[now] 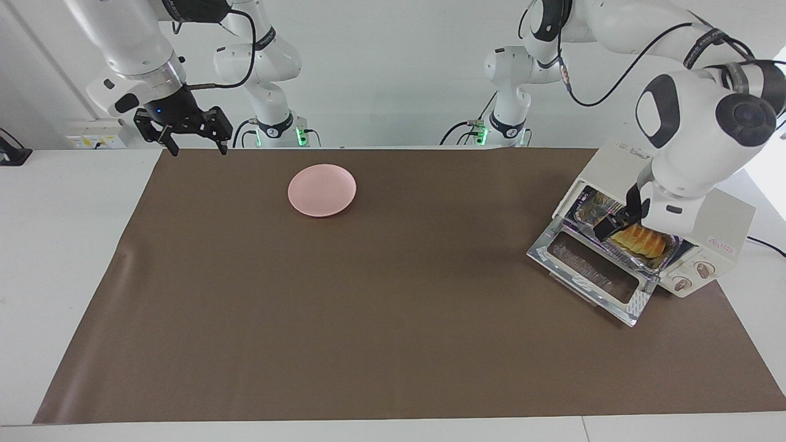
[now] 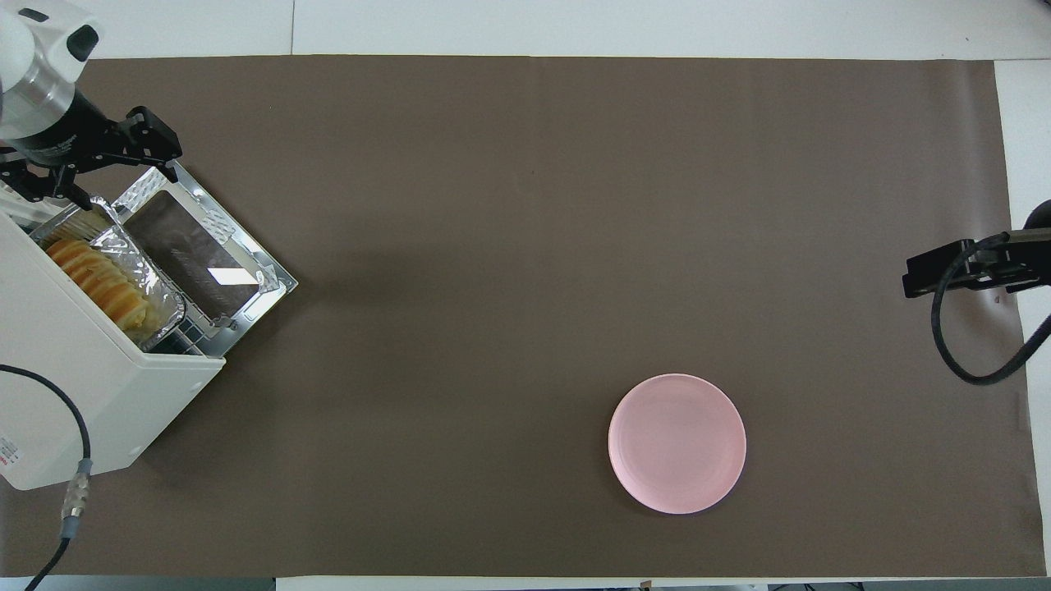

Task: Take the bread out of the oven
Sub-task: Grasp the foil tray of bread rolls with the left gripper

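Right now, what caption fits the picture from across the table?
Left gripper open at the oven's mouth by the bread; right gripper waits.

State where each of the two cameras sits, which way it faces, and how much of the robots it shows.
Facing view: high across the table, looking at the robots; both arms show, left gripper down at the bread in the open oven, right gripper waiting, open, over the table's corner.
Overhead view: high above the robots' end, looking steeply down; left gripper and wrist, right gripper only.
Shared: oven, bread, foil tray, pink plate, half a turn apart.
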`<move>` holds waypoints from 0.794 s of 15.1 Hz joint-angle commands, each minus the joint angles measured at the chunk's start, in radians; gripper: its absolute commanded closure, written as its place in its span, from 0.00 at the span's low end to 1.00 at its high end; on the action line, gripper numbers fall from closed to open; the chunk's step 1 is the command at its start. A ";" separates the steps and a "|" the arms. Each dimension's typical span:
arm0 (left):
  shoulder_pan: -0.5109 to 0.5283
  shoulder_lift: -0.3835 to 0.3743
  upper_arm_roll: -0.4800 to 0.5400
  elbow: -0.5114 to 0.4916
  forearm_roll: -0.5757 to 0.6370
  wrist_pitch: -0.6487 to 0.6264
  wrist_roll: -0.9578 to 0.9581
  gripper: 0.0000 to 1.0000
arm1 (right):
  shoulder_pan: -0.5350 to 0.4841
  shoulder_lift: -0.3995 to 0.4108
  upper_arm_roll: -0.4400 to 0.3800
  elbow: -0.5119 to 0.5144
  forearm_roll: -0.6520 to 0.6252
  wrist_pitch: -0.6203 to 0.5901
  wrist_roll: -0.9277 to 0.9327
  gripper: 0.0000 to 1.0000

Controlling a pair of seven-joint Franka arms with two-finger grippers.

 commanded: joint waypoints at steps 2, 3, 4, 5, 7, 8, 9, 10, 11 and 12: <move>-0.068 -0.029 0.093 -0.123 0.035 0.087 -0.165 0.00 | -0.013 -0.009 0.009 -0.008 -0.009 -0.009 -0.018 0.00; -0.070 -0.038 0.096 -0.161 0.041 0.106 -0.204 0.00 | -0.013 -0.009 0.009 -0.008 -0.009 -0.009 -0.018 0.00; -0.070 -0.063 0.099 -0.220 0.043 0.124 -0.218 0.00 | -0.013 -0.009 0.009 -0.008 -0.009 -0.009 -0.018 0.00; -0.070 -0.087 0.100 -0.278 0.046 0.164 -0.219 0.00 | -0.013 -0.009 0.009 -0.008 -0.009 -0.009 -0.018 0.00; -0.067 -0.126 0.099 -0.370 0.052 0.225 -0.231 0.00 | -0.013 -0.009 0.009 -0.008 -0.009 -0.009 -0.018 0.00; -0.067 -0.139 0.100 -0.413 0.064 0.257 -0.233 0.00 | -0.013 -0.009 0.009 -0.008 -0.009 -0.009 -0.018 0.00; -0.067 -0.149 0.099 -0.442 0.075 0.279 -0.233 0.00 | -0.013 -0.009 0.009 -0.008 -0.009 -0.009 -0.020 0.00; -0.067 -0.159 0.099 -0.477 0.081 0.290 -0.238 0.00 | -0.013 -0.009 0.009 -0.008 -0.009 -0.009 -0.018 0.00; -0.064 -0.164 0.099 -0.494 0.090 0.299 -0.242 0.00 | -0.013 -0.009 0.009 -0.008 -0.009 -0.009 -0.020 0.00; -0.064 -0.170 0.099 -0.510 0.094 0.316 -0.256 0.00 | -0.011 -0.009 0.009 -0.008 -0.009 -0.009 -0.018 0.00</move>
